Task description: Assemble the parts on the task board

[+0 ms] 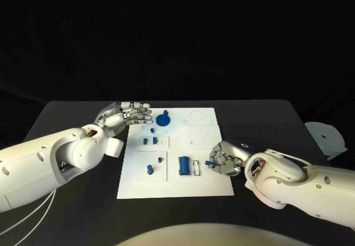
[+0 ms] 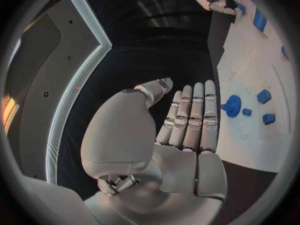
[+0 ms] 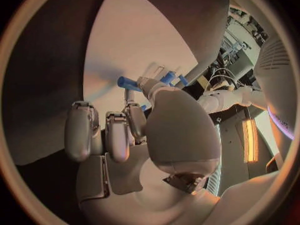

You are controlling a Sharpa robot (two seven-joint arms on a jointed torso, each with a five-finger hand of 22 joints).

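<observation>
At the task board's [image 1: 174, 189] right edge, the right hand [image 1: 226, 159] pinches a blue part [image 1: 209, 164].

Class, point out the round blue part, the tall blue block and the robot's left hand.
round blue part [image 1: 163, 120], head view, its disc face.
tall blue block [image 1: 183, 165], head view, middle of its top.
left hand [image 1: 124, 115], head view, back of the hand.
</observation>
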